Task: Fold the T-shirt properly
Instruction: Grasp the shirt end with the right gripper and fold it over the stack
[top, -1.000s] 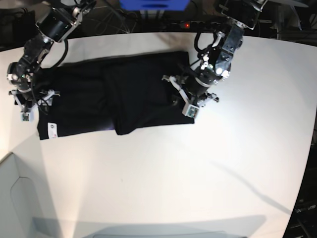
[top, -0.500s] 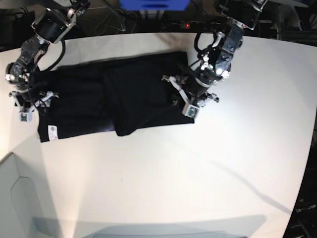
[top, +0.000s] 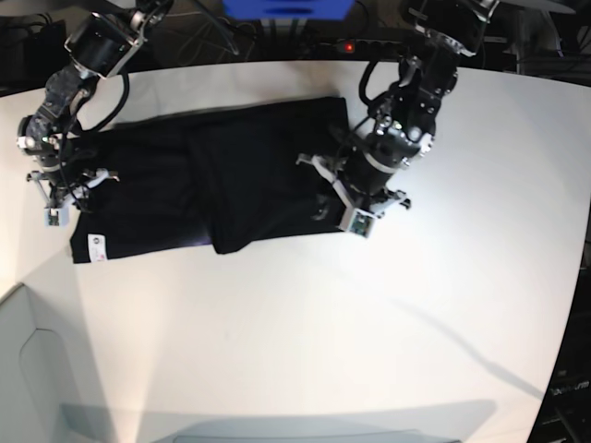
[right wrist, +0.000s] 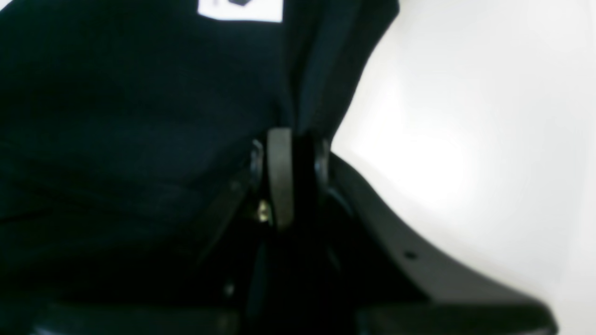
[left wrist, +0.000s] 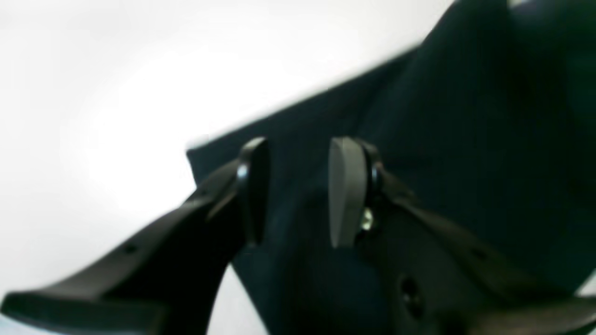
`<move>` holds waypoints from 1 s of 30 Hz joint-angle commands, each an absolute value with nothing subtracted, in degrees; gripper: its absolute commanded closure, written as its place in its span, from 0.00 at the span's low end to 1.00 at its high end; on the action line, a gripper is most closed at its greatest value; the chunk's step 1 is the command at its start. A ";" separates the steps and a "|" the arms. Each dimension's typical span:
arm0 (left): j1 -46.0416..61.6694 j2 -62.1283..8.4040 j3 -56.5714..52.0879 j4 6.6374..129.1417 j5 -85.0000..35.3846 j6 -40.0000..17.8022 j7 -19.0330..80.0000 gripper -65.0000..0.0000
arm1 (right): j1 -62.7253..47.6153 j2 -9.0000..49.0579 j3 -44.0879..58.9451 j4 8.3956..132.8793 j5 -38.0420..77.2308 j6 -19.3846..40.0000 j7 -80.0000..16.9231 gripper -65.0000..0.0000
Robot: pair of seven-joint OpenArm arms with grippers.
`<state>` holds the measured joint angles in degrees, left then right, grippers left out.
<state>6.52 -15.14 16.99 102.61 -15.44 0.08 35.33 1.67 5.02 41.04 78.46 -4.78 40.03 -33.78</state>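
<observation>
Since a second ago, the right gripper [right wrist: 291,179] has snapped closed, pinching the edge of the T-shirt [top: 222,185] at the left of the base view. The black shirt lies partly folded across the far half of the white table [top: 305,341], a white label [top: 96,243] showing at its near-left corner. At right, the left gripper [left wrist: 298,190] has shifted slightly toward the near edge; its jaws stand apart, raised above the cloth.
</observation>
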 commanded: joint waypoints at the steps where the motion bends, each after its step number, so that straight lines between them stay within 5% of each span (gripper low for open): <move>1: 6.20 -15.52 16.48 105.36 -15.43 0.22 34.15 0.67 | 0.84 5.32 41.36 79.78 -9.71 40.00 -39.25 1.00; 7: 11.65 -15.08 5.14 110.73 -15.52 -0.04 34.24 0.67 | -1.36 2.07 41.19 91.91 -9.71 40.00 -39.25 1.00; 17: 10.24 -11.82 2.24 97.10 -15.60 -0.31 33.71 0.67 | -2.07 -5.93 40.13 105.27 -9.71 40.00 -39.25 1.00; 30: 8.04 -8.75 2.59 91.91 -15.60 -0.31 34.24 0.67 | -11.38 -9.00 14.73 116.35 -5.05 40.00 -39.16 1.00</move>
<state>8.71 -8.71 2.72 91.05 -15.62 -0.21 35.35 -12.03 -9.02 14.59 115.39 -5.78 40.27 -40.91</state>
